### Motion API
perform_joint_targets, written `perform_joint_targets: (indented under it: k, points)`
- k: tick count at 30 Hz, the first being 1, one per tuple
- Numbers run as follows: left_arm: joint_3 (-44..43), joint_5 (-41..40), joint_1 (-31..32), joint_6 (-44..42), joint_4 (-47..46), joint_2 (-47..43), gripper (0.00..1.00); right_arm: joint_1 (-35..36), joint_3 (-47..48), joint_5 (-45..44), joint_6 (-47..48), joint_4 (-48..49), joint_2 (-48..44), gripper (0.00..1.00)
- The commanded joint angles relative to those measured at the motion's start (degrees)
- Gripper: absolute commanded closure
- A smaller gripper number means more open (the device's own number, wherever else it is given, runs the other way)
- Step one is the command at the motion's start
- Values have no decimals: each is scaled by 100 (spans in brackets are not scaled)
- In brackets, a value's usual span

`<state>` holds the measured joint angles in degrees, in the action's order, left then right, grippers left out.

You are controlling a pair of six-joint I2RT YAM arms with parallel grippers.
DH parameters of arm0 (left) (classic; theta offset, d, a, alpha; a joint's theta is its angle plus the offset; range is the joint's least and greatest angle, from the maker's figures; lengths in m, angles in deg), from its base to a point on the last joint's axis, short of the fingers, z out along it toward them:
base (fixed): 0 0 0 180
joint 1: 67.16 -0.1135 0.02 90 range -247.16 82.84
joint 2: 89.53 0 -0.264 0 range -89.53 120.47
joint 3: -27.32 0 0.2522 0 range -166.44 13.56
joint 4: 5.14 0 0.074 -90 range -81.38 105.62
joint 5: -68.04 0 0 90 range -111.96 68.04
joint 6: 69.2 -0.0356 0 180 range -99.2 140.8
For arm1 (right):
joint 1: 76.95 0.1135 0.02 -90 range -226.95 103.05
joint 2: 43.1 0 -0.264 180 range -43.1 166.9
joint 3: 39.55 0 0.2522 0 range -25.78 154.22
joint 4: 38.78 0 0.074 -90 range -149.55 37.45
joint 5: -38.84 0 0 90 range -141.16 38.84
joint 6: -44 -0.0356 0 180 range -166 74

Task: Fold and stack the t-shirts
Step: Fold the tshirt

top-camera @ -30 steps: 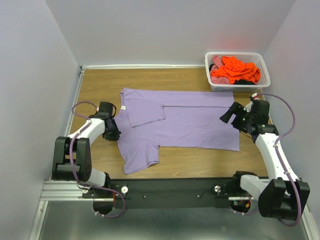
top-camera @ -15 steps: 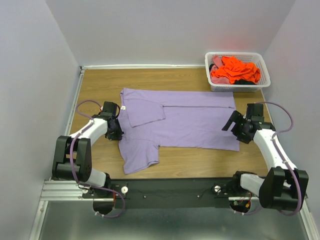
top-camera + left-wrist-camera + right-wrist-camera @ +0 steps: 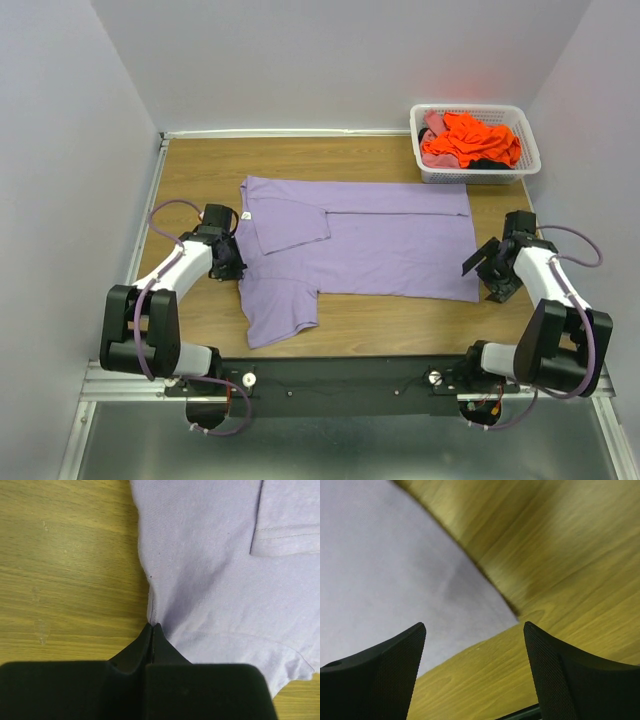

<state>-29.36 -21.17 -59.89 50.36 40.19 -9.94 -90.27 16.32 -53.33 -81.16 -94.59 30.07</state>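
Lavender t-shirt [image 3: 380, 245] lies spread flat on the wooden tabletop [image 3: 195, 170], collar end to the left, hem to the right. A small white neck label [image 3: 246, 213] shows at the far left edge. One sleeve [image 3: 292, 224] is folded in over the chest; the other sleeve [image 3: 280, 315] sticks out toward the near edge of the tabletop. Left claw [image 3: 233, 262] sits low at the shirt's left edge, just below the collar. In the left wrist view its jaws are pressed together, with the cloth's edge and a small pucker running into the tips, so it grips the shirt's edge. Right claw [image 3: 490, 272] is off the shirt's near right corner, jaws spread wide and holding nothing. The right wrist view shows that hem corner and bare wood in the gap between the fingers [image 3: 395, 665], which look clear of the cloth. A white lattice basket [image 3: 465, 175] stands at the far right corner of the tabletop, right up against the lavender shirt's far right corner. In it are a crumpled orange t-shirt [image 3: 470, 140] and a pink t-shirt [image 3: 434, 122] showing at its left side.
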Motion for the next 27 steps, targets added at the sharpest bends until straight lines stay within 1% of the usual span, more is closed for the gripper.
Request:
perform_joint_targets:
  k: [1, 6, 17, 18, 22, 27]
  points:
    - [73, 157, 38, -135, -2, -198, 100, -494, 34, -319, -246, -182, 110, 15]
    - [64, 228, 38, -231, -20, -146, 100, -540, -27, -29, -254, -190, 382, 26]
    - [3, 289, 38, -337, 7, -84, 100, -540, -212, 103, -378, -164, 444, 39]
    - [11, 289, 38, -346, 7, -93, 100, -540, -238, 121, -387, -155, 453, 42]
    - [3, 263, 38, -346, -2, -93, 100, -540, -422, 138, -448, -138, 479, 43]
    - [11, 281, 38, -346, 15, -58, 100, -540, -414, 68, -483, -129, 418, 48]
